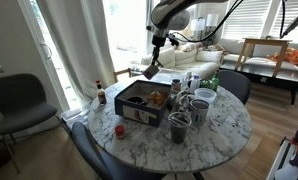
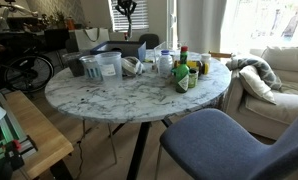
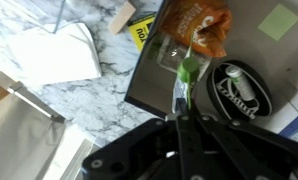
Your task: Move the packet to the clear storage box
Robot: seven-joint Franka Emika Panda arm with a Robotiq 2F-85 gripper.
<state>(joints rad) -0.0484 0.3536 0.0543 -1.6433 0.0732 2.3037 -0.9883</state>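
Above dark storage box, pincer pinching green packet, wrist view only

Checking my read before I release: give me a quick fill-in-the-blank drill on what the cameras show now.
1. The black pincer is shut on a thin packet whose tip is coloured ____.
2. In the wrist view, a crinkled orange packet lies ____ the low dark storage box.
3. The box stands on a round table with a white ____ top.

Missing words: green; inside; marble.
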